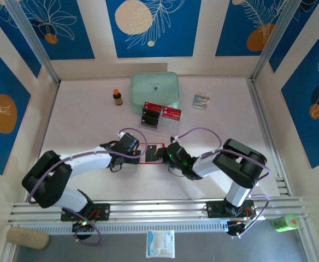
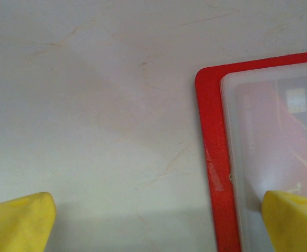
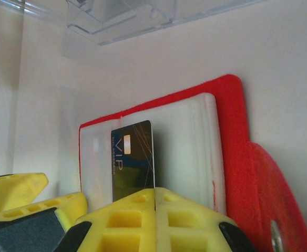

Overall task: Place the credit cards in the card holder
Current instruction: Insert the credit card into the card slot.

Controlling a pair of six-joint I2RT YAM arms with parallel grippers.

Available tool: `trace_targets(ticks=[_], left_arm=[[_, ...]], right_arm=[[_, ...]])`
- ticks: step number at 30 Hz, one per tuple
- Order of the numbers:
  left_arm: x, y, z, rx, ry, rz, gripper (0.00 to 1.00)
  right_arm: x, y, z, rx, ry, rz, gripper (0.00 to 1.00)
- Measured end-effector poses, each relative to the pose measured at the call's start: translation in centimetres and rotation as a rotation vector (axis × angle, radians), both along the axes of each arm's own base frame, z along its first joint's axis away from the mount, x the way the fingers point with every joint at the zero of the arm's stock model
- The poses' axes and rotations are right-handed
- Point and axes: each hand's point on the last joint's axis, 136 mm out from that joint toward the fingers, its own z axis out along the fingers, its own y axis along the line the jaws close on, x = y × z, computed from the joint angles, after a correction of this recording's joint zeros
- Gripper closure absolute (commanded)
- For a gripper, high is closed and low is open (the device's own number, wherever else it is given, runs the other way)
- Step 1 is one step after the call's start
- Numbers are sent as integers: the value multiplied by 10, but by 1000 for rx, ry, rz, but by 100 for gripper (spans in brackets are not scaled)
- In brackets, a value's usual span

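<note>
Right wrist view: right claw [image 3: 154, 202] clamps a dark credit card [image 3: 132, 157] against the card holder [image 3: 229, 131]; left claw [image 2: 156, 220] spread wide.

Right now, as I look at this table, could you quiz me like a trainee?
1. True or false: the right tool is shut on a dark VIP card at the open card holder.
2. Is the left tool open or shut?
3. Where do the red credit cards lie? A) against the mint-green case B) inside the card holder C) in the left tool
Key: 1 true; 2 open; 3 A.
</note>
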Motion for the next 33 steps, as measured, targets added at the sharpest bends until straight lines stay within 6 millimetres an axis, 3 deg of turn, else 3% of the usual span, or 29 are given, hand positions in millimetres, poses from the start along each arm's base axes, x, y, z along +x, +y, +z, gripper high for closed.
trace_targets(ticks=[10,33], left_arm=[[0,0,0,0,0,0,0],[0,1,0,1,0,2,0]], right_arm=[[7,2,1,23,10,8,100],[-1,8,-4,21,16,35,100]])
